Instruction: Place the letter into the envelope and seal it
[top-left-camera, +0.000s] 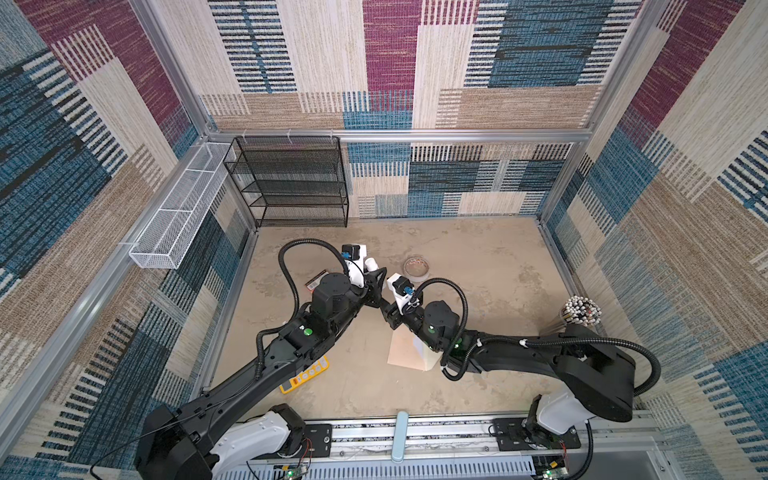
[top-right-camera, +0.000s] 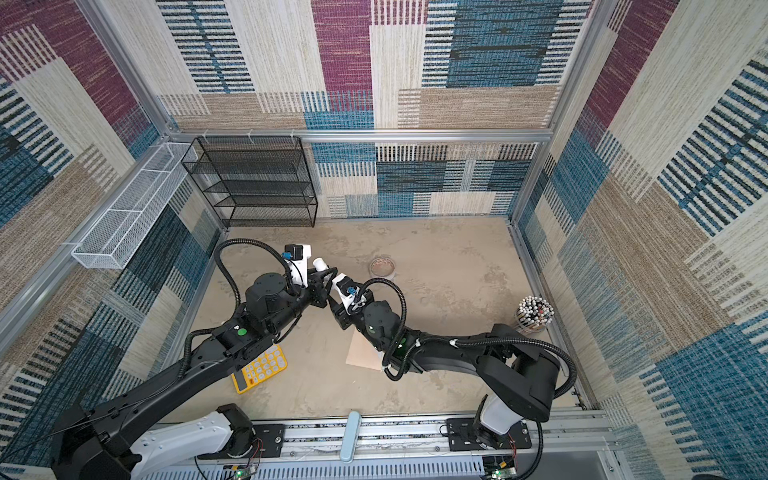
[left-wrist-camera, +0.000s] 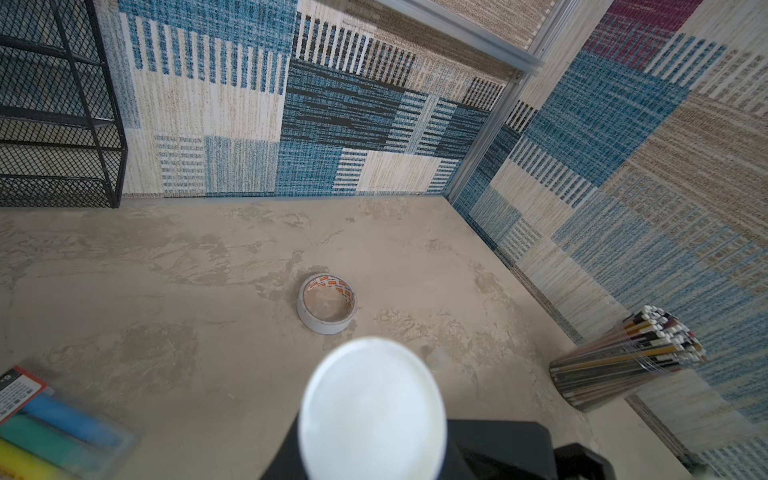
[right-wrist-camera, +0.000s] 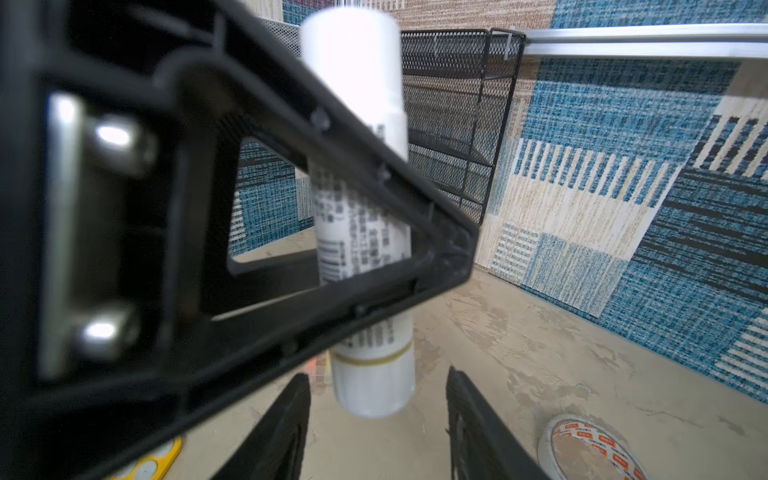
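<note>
From my station I saw the left hand raised above the middle of the surface, clamped around a white glue stick. Its jaws pressed on the printed middle of the tube. In the right wrist view the glue stick stood nearly upright, passing through the left hand's black frame with its lower end hanging free.

The right hand sat just below and beside the left one, open. Its two ribbed fingers stood on either side of the tube's lower end with a gap on each side, so it held nothing.

The envelope lay flat on the surface, nearer to me than the two hands, and the right arm covered its edge on that side. It shows in both top views. I could not tell where the letter was.

A tape roll lay beyond the hands, well apart from the envelope. A yellow calculator lay under the left arm, and a cup of pencils stood by the right wall. A black mesh shelf stood against the back wall.
</note>
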